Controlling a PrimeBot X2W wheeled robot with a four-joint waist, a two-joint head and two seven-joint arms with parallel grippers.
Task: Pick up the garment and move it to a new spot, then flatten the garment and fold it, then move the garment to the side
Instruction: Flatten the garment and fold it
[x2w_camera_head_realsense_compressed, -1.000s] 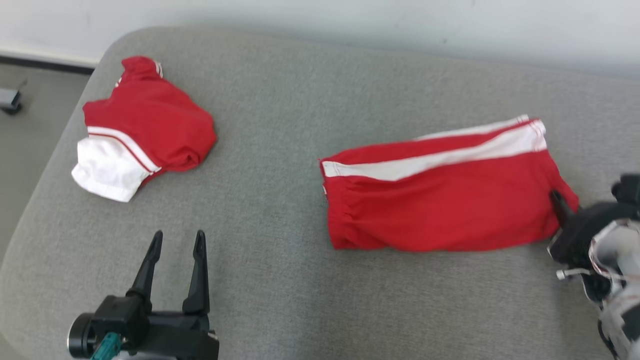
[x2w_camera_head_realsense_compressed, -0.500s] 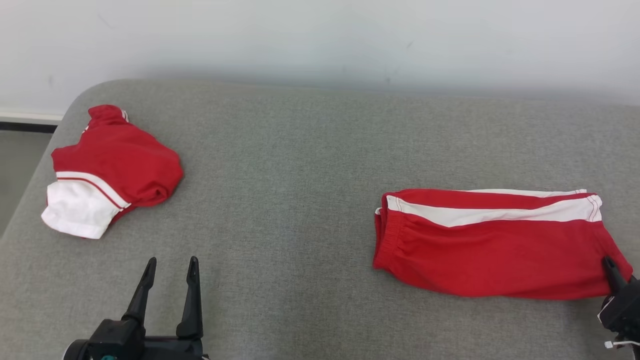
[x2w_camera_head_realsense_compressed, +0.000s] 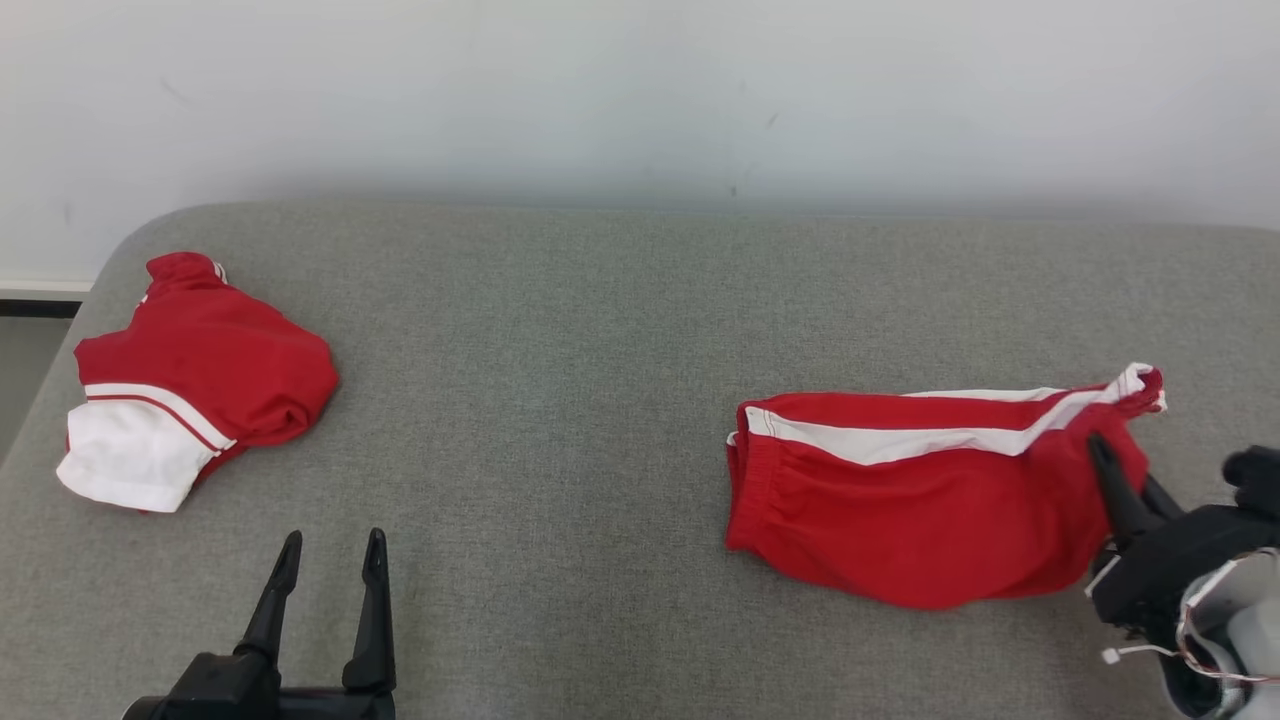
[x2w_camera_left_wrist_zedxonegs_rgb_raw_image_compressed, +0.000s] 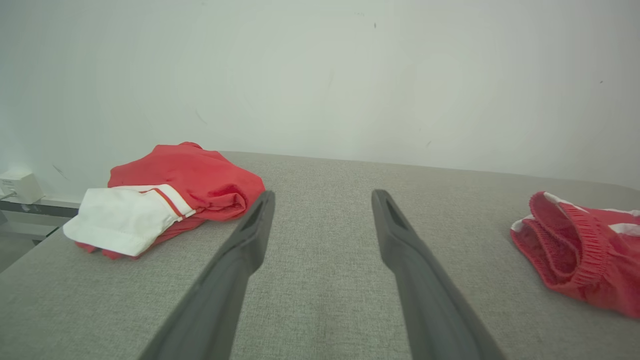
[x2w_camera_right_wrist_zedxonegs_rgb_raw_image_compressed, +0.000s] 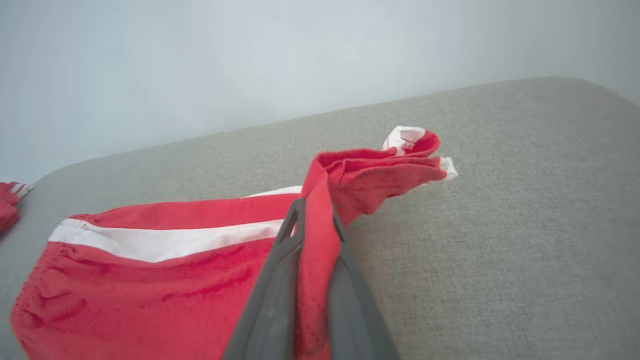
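Task thing: red shorts (x2w_camera_head_realsense_compressed: 900, 500), white side stripe, near right end of bench (x2w_camera_head_realsense_compressed: 560, 330), waistband toward middle. Your right gripper (x2w_camera_head_realsense_compressed: 1110, 465) is clenched tight on leg end of shorts. That end is bunched and held up, rest lies on bench. Hem tip too small to read. Your left gripper (x2w_camera_head_realsense_compressed: 333, 540) spread wide, holding nothing, over front edge near left end. Crumpled red-and-white garment (x2w_camera_head_realsense_compressed: 200, 380) sits at left end.

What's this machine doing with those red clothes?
The right gripper is pinched shut on one end of the red shorts, and that end is bunched up off the grey cushion. The left gripper hangs open over the cushion, holding nothing. A crumpled red and white garment lies at the left.
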